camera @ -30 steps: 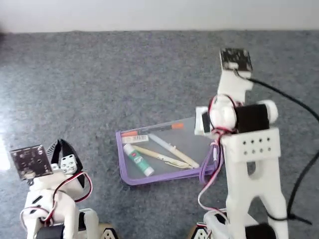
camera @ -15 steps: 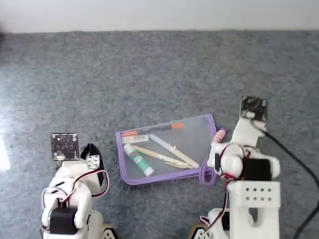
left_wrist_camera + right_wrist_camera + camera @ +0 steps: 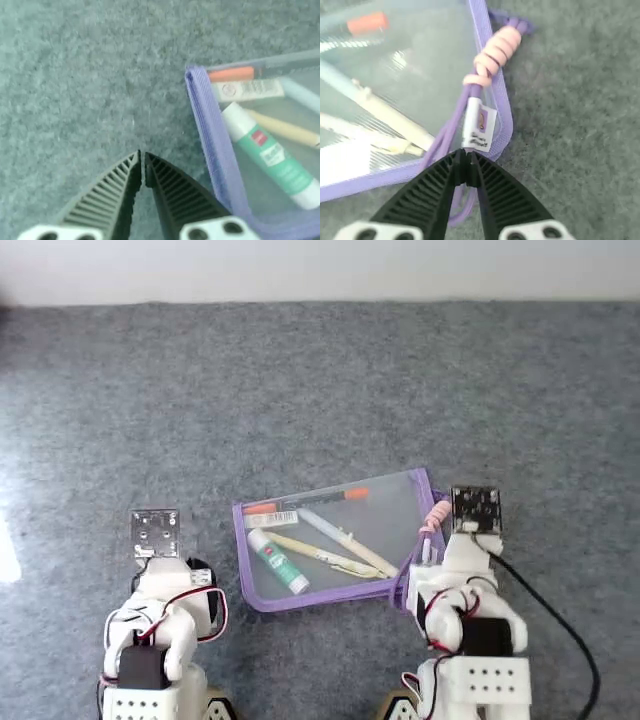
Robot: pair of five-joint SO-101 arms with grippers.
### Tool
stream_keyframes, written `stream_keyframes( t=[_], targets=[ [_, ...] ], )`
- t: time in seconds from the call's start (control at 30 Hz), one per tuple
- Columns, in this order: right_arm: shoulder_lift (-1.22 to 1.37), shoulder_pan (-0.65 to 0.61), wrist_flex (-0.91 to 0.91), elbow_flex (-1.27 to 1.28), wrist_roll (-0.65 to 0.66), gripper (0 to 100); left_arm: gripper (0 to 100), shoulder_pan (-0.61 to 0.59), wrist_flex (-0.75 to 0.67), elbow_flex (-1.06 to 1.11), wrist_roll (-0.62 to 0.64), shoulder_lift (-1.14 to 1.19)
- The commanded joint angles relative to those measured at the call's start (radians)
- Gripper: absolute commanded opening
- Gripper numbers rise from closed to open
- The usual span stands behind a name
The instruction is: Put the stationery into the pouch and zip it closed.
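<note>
High view shows the clear, purple-edged pouch (image 3: 390,505) between my 2 arms, with the glue stick (image 3: 278,560) and pens (image 3: 350,545) inside. Its pink-coiled pull cord (image 3: 492,52) lies just beneath my right gripper (image 3: 465,159), jaws pressed together. The left gripper (image 3: 142,157) is pressed together too, beside the pouch. I'd confirm the zip is fully seated and avoid snagging that cord.

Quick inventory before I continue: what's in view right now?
Pouch: one, clear with purple trim, mid-carpet.
Glue stick: one, white-green, inside pouch.
Marker: one, orange-capped, inside.
Labelled stick: one, white, beside marker.
Pens: at least two, cream and pale blue, inside.
Zip pull: one, pink coil, pouch corner.
Carpet: grey, under everything.
Left gripper: shut, beside pouch.
Right gripper: shut, by zip pull.
</note>
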Motion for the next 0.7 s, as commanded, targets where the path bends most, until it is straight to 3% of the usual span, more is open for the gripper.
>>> stream_keyframes(
  t=[0.0,0.1,0.27,0.67],
  targets=[
    [-0.147,0.01,-0.021,0.068,0.012,0.9,2,-0.002,-0.023,-0.008,-0.012,-0.011],
    [-0.277,0.007,-0.004,0.16,0.009,0.9,2,-0.002,-0.023,-0.007,-0.011,-0.011],
    [-0.4,0.007,0.189,0.221,0.005,0.9,2,0.0,-0.018,-0.007,-0.011,-0.009],
    [-0.38,0.01,0.176,0.224,0.009,0.9,2,0.0,-0.017,-0.007,-0.011,-0.009]
  ],
)
